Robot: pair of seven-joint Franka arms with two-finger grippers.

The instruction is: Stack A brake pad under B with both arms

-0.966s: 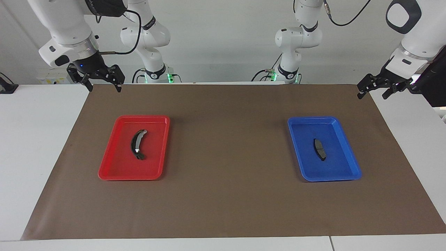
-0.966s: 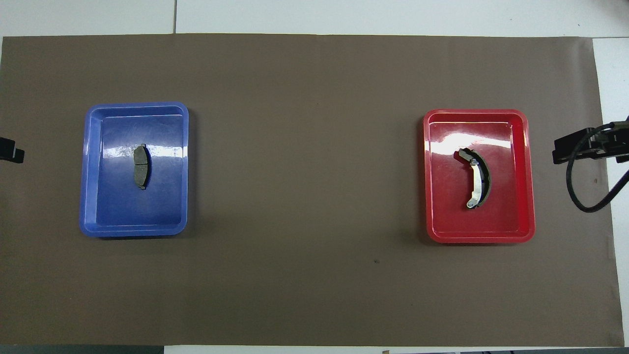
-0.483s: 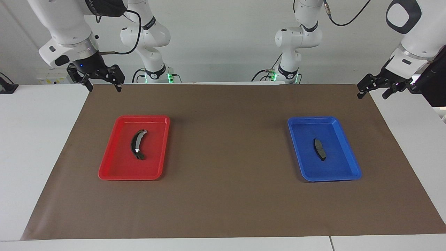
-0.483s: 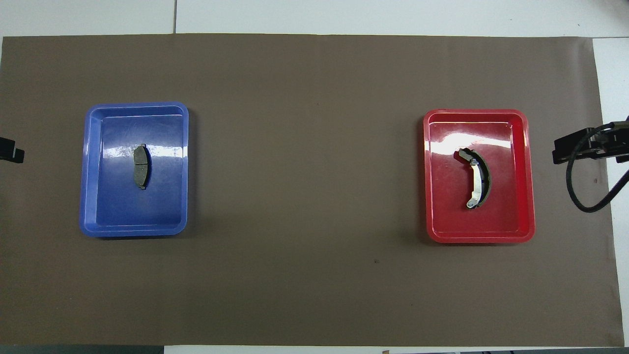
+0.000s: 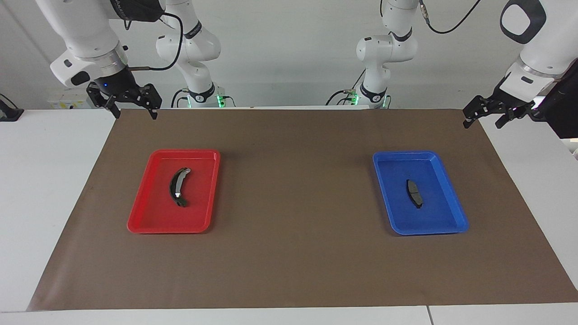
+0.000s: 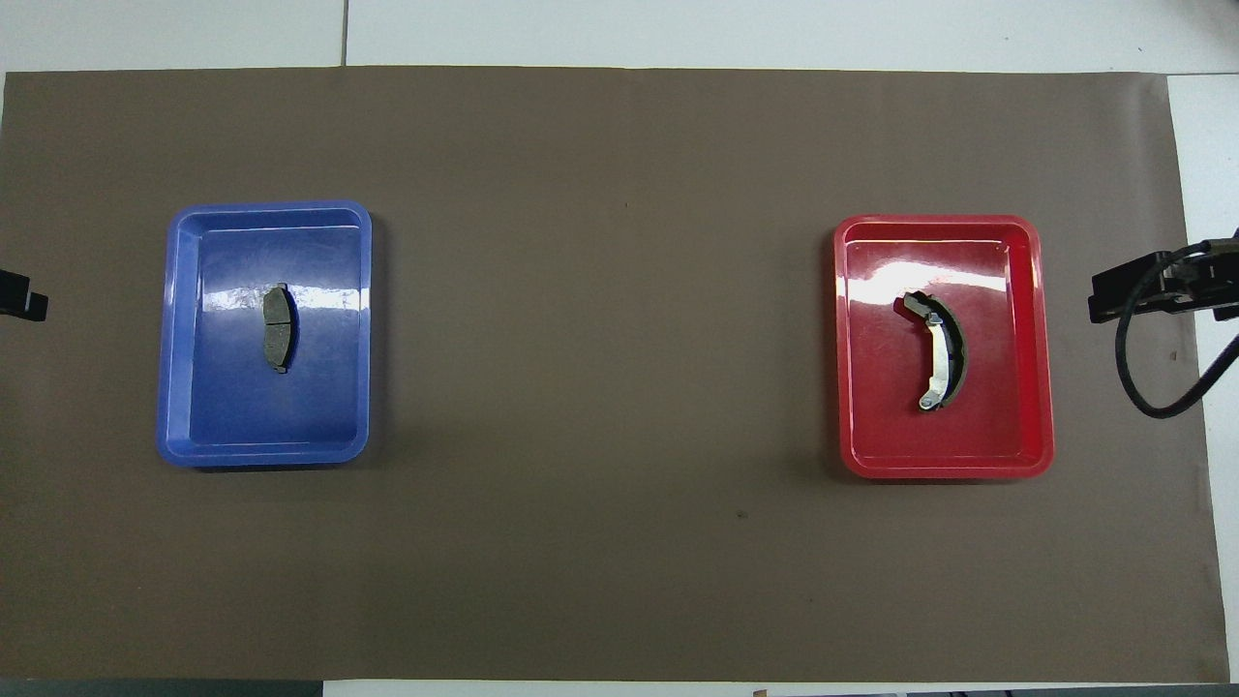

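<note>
The A brake pad [image 5: 414, 193] lies in a blue tray [image 5: 445, 228] toward the left arm's end; B [image 5: 178, 187] lies in a red tray [image 5: 140, 216]. The right gripper [image 5: 134, 110] and the left gripper [image 5: 482, 118] hang spread, empty, by the middle of the mat's [image 5: 289, 262] left and right edges. No writing is readable.

Robotics lab: bench-mounted arms [image 5: 194, 49], cabling, bare wall.

No lettering, label, brand name, number or sign can be read anywhere in either view. White marks show on a dark housing high on the right arm, too small and cropped to make out.
</note>
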